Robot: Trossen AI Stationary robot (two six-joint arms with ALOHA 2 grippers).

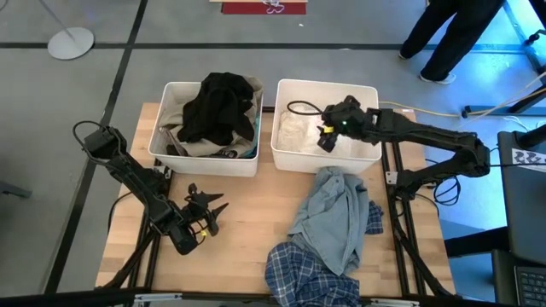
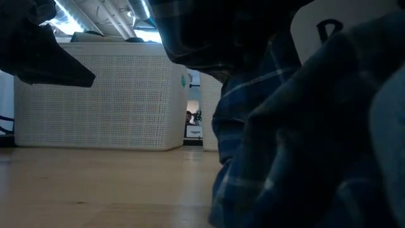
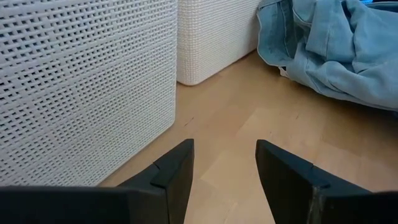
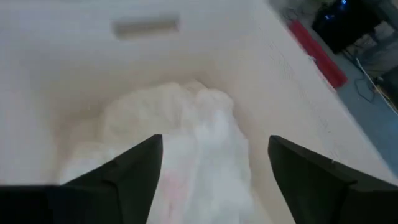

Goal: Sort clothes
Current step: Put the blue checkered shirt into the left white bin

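A light blue denim garment lies in a heap on the table's right, partly over a blue plaid garment at the near edge. Black clothes are piled in the left white bin. White clothes lie in the right white bin. My right gripper is open above the white clothes inside the right bin, touching nothing. My left gripper is open and empty, low over the table near the left bin.
The two bins stand side by side at the table's far edge. Bare wood lies between my left gripper and the denim heap. A person's legs show on the floor beyond the far right.
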